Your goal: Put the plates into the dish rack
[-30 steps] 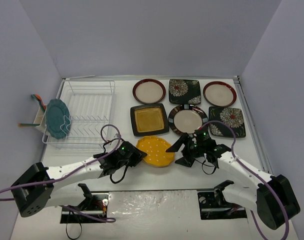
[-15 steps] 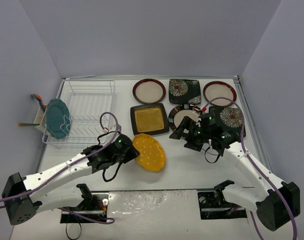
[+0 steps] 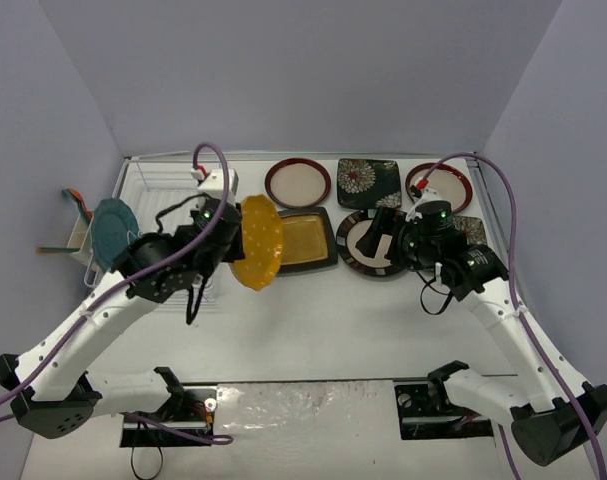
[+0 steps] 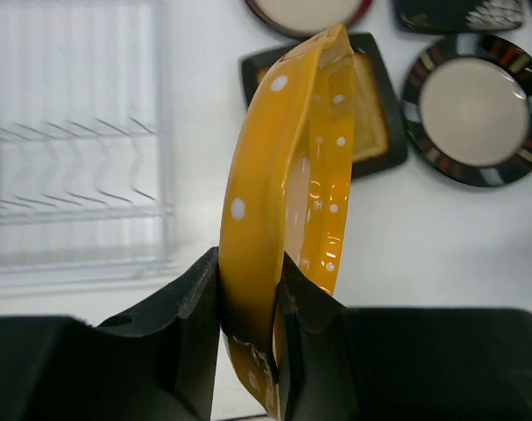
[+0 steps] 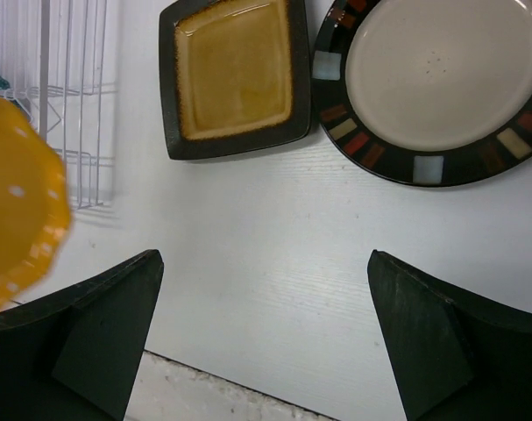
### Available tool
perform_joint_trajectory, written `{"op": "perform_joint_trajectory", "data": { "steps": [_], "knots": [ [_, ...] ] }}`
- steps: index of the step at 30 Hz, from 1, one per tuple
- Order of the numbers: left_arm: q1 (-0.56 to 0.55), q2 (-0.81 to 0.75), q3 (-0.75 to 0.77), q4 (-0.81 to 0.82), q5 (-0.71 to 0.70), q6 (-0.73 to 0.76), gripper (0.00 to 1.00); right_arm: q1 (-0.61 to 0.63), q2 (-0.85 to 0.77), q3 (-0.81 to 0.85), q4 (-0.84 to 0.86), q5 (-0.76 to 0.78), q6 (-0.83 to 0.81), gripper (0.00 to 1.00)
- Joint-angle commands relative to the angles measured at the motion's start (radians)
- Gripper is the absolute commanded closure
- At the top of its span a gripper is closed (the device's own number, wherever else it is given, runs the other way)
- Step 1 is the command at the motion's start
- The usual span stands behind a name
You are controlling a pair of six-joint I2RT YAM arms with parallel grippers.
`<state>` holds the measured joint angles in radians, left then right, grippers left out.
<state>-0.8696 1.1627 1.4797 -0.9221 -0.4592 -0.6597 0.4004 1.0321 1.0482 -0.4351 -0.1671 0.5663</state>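
Observation:
My left gripper [image 3: 229, 243] [image 4: 248, 263] is shut on the rim of the yellow dotted plate [image 3: 257, 243] [image 4: 287, 167] and holds it on edge in the air, just right of the dish rack [image 3: 148, 180] [image 4: 81, 175]. A teal scalloped plate [image 3: 113, 230] stands at the rack's left end. My right gripper [image 3: 383, 236] [image 5: 266, 263] is open and empty above the table, over the near edge of the round dark-rimmed plate [image 3: 361, 250] [image 5: 441, 79]. The square black-amber plate [image 3: 305, 240] [image 5: 235, 74] lies flat beside the yellow one.
At the back lie a round red-rimmed cream plate [image 3: 298, 183], a square black floral plate [image 3: 368, 183] and another red-rimmed plate [image 3: 439, 185]. One more plate [image 3: 472, 228] is partly hidden behind my right arm. A utensil caddy [image 3: 78, 228] hangs on the rack's left side.

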Motion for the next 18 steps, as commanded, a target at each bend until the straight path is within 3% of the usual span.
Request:
{"op": "perform_joint_trajectory", "data": {
  "steps": [1, 9, 13, 18],
  "knots": [
    [0.212, -0.021, 0.192, 0.030, -0.141, 0.420, 1.00, -0.005, 0.012, 0.058, 0.009, 0.035, -0.104, 0.00],
    [0.594, -0.013, 0.179, 0.233, 0.018, 0.851, 1.00, -0.008, 0.082, 0.056, 0.051, -0.038, -0.165, 0.00],
    [0.782, 0.036, 0.174, 0.287, 0.160, 0.966, 1.00, -0.008, 0.124, 0.046, 0.080, -0.096, -0.175, 0.00],
    [0.920, 0.103, 0.152, 0.361, 0.300, 1.054, 1.00, -0.007, 0.159, 0.030, 0.109, -0.141, -0.184, 0.00]
  ]
}}
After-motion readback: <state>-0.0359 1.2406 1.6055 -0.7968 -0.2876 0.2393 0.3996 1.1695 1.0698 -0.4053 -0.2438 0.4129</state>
